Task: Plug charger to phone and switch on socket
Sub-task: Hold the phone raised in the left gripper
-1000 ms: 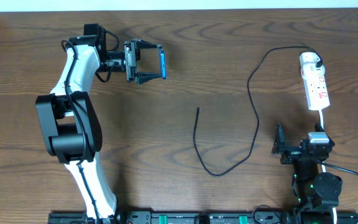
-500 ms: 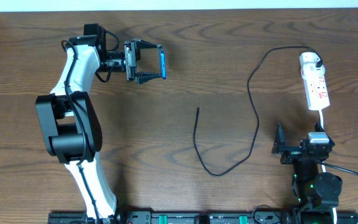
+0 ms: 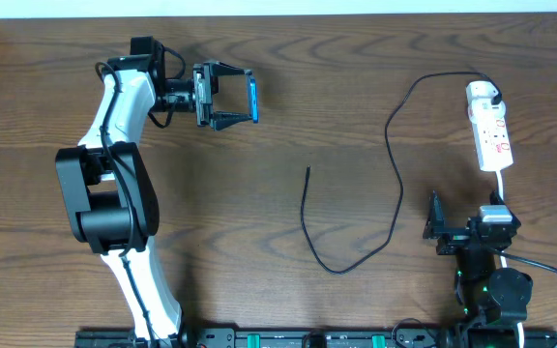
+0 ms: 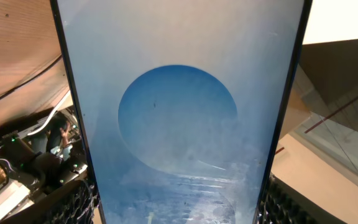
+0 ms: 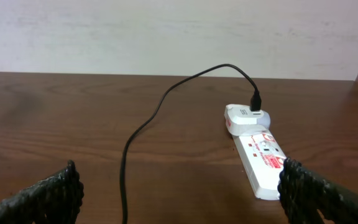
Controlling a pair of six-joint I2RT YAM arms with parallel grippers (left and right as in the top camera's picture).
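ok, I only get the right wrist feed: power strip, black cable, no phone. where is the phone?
Observer: In the left half of the table, toward the far edge. The left gripper holds the phone on edge between its jaws.
Operator: The charger runs out of my frame. Where's its tip?
Observer: The plug tip lies loose near the middle of the table, touching neither arm and well apart from the phone.
Operator: Is it powered?
Observer: In the left wrist view its screen is lit, a blue disc on a pale ground.
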